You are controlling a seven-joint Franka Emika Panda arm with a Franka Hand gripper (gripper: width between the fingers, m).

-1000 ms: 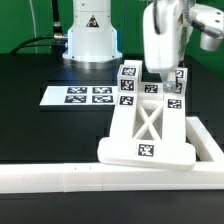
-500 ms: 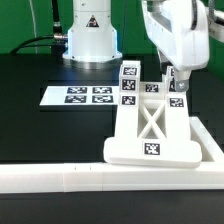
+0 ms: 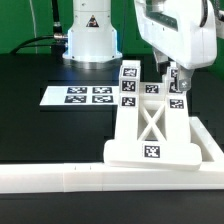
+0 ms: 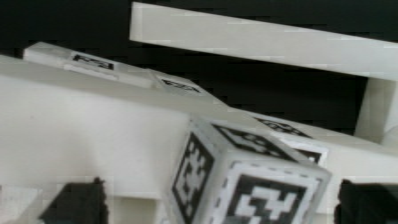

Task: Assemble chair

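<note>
The partly built chair (image 3: pixel 150 122) stands at the exterior view's right: an X-braced panel rising from a flat white piece (image 3: pixel 190 150), with two tagged posts behind it. My gripper (image 3: pixel 176 78) is low over the right post (image 3: pixel 177 100). In the wrist view that post's tagged top (image 4: pixel 267 180) sits between my dark fingers (image 4: pixel 71 203). The gripper (image 4: pixel 217 205) is open, with a gap showing on one side of the post. The left post (image 3: pixel 128 82) stands free.
The long white L-shaped rail (image 3: pixel 60 178) runs along the front and turns back at the exterior view's right, close to the chair. The marker board (image 3: pixel 78 96) lies on the black table, left of the chair. The robot's base (image 3: pixel 90 35) is behind it.
My gripper has turned in place over the right post. The chair has shifted slightly to the right.
</note>
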